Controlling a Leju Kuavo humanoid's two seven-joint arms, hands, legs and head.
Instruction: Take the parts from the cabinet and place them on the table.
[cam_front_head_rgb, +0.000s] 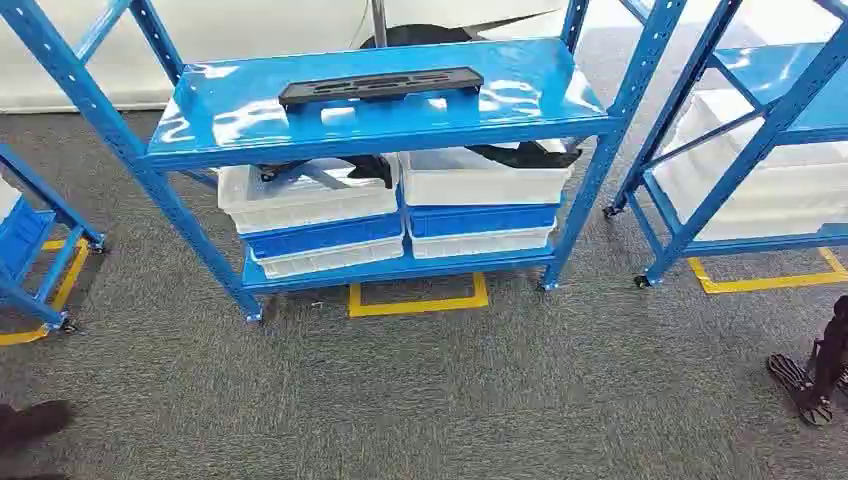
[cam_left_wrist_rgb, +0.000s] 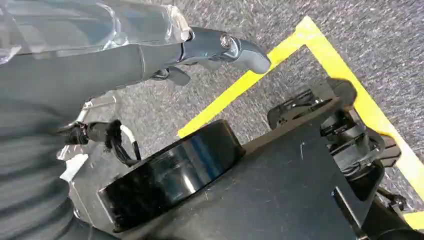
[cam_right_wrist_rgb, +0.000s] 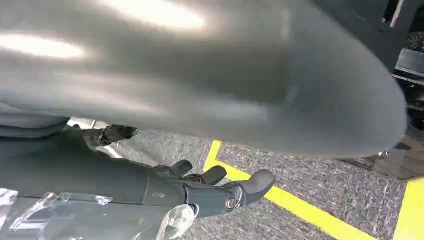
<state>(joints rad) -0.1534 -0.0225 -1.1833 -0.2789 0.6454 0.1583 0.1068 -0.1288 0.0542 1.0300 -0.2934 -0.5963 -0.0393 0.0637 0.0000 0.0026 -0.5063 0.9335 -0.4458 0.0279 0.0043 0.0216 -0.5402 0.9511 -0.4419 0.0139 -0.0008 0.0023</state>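
The long flat black plastic part with slots (cam_front_head_rgb: 380, 86) lies on the top shelf of the blue metal rack (cam_front_head_rgb: 240, 135), about midway along it and nearer the back edge than the front, with nothing touching it. Both arms hang low — the left hand (cam_left_wrist_rgb: 220, 50) points down at the grey carpet beside yellow floor tape (cam_left_wrist_rgb: 320, 55), fingers apart and grasping nothing, and the right hand (cam_right_wrist_rgb: 220, 187) is likewise released and bare above the carpet. The robot appears to stand well back from the rack, so a reach from here would likely fall short or drag the part toward the front edge rather than lift it. The part looks wide and thin; a one-handed grasp away from its middle could let it tilt and slip. More black parts (cam_front_head_rgb: 520, 154) rest in the white plastic bins (cam_front_head_rgb: 480, 180) under that shelf, whose front lip could catch a rising arm. The glossy shelf gives little friction — a nudge may slide the part away.
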